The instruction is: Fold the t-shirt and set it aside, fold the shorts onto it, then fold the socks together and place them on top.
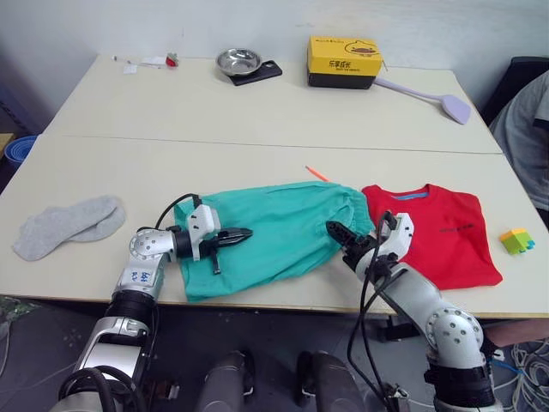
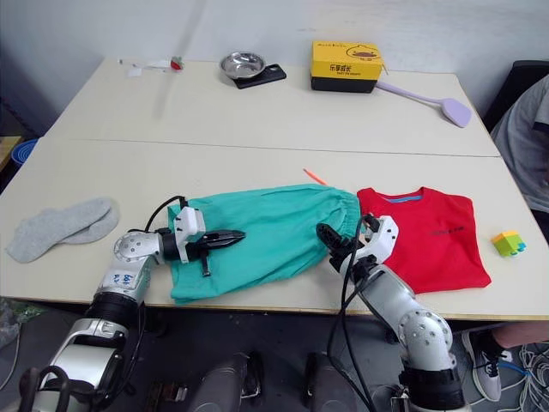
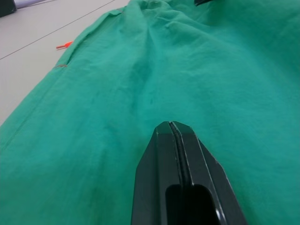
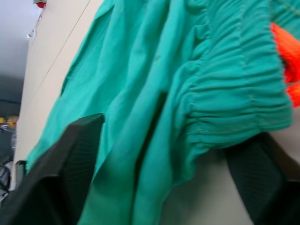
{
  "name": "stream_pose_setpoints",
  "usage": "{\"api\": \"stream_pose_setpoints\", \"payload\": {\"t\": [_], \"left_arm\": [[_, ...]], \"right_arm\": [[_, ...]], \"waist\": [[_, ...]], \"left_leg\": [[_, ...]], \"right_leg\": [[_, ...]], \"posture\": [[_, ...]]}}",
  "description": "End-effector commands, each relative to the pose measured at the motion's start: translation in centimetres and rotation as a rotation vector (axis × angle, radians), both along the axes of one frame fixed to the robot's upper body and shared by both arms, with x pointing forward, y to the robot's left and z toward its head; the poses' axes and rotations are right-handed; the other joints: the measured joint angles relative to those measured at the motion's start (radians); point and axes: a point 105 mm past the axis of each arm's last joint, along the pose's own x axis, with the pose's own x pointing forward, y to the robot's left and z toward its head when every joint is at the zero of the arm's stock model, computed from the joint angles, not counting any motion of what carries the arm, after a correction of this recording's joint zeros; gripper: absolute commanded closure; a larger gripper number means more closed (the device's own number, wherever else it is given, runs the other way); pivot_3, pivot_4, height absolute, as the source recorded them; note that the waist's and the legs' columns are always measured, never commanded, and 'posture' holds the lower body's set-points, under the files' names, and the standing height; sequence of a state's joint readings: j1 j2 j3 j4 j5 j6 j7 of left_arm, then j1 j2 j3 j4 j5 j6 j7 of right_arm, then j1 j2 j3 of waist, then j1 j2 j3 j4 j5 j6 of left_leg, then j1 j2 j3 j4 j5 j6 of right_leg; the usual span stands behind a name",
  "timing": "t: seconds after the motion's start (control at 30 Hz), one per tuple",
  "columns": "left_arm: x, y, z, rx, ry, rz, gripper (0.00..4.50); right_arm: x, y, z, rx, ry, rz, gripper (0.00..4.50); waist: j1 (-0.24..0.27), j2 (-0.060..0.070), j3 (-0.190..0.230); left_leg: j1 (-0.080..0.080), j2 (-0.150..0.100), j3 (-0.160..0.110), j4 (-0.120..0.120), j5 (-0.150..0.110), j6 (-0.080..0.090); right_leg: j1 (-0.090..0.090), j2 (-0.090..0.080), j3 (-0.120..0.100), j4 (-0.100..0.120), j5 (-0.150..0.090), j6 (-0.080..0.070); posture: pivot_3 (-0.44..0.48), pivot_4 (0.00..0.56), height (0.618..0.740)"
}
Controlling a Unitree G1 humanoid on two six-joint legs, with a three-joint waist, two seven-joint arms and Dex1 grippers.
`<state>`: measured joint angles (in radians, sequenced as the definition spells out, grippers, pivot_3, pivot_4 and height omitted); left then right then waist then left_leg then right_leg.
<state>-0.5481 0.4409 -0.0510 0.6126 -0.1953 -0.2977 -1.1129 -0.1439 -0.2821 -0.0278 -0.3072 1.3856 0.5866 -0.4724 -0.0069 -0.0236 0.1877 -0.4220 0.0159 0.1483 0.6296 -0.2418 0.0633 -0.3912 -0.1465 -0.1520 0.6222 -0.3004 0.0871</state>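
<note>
The teal-green shorts [image 1: 274, 227] lie spread near the table's front edge, with the waistband [image 4: 234, 93] to the right and an orange drawstring [image 1: 316, 173] poking out behind. My left gripper [image 1: 240, 235] is shut, its tip [image 3: 174, 125] resting over the shorts' left part with no cloth between the fingers. At the gathered waistband my right gripper [image 1: 337, 232] stands open, the cloth edge lying between its fingers. The red t-shirt [image 1: 437, 232] lies folded flat just right of the shorts. The grey socks [image 1: 69, 225] lie overlapped at the far left.
A yellow box [image 1: 344, 60], a metal bowl [image 1: 238, 61] and a lilac spatula [image 1: 450, 105] sit along the back. A small coloured block [image 1: 517, 241] lies right of the t-shirt. A person [image 1: 527, 129] sits at the right edge.
</note>
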Motion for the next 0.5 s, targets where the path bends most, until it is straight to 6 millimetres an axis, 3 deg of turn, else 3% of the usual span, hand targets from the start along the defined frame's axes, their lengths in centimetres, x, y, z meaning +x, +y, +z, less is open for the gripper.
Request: {"api": "stream_pose_setpoints", "payload": {"t": [0.03,0.27,0.4,0.47,0.5], "left_arm": [[-0.2,0.1,-0.5,0.015,0.011,-0.010,4.50],[0.5,1.0,0.0,-0.029,-0.003,0.092,4.50],[1.9,0.0,3.3,-0.210,0.021,0.188,4.50],[2.1,-0.5,3.7,-0.202,0.029,0.205,4.50],[2.2,-0.8,3.6,-0.183,0.042,0.216,4.50]], "right_arm": [[1.1,-1.4,-1.9,-0.066,0.003,-0.083,2.06],[2.4,-2.2,2.7,-0.265,-0.336,-0.105,4.48],[2.4,-2.5,5.6,-0.485,-0.545,-0.097,4.48],[2.1,-2.1,6.8,-0.635,-0.651,-0.062,4.48],[1.8,-0.9,7.5,-0.755,-0.741,0.016,4.48]], "waist": [[0.000,0.000,-0.001],[0.003,0.003,0.000],[0.007,0.006,0.002],[0.004,0.006,0.002],[0.004,0.006,0.002]], "left_leg": [[0.000,0.000,0.000,0.000,0.000,0.000],[-0.001,0.000,0.000,-0.001,0.000,0.000],[-0.003,-0.001,0.000,0.000,0.001,0.001],[-0.005,-0.001,0.000,0.001,0.002,0.001],[-0.005,-0.001,0.000,0.001,0.004,0.002]], "right_leg": [[0.000,0.000,0.000,0.000,0.000,0.000],[-0.001,0.000,0.000,0.000,0.000,0.000],[-0.002,-0.001,-0.001,0.000,0.000,0.000],[-0.002,-0.001,-0.002,0.000,0.000,0.001],[-0.002,-0.001,-0.002,0.000,0.000,0.001]], "posture": [[0.000,0.150,0.740],[0.000,0.150,0.740],[0.000,0.150,0.740],[0.000,0.150,0.740],[0.000,0.150,0.740]]}}
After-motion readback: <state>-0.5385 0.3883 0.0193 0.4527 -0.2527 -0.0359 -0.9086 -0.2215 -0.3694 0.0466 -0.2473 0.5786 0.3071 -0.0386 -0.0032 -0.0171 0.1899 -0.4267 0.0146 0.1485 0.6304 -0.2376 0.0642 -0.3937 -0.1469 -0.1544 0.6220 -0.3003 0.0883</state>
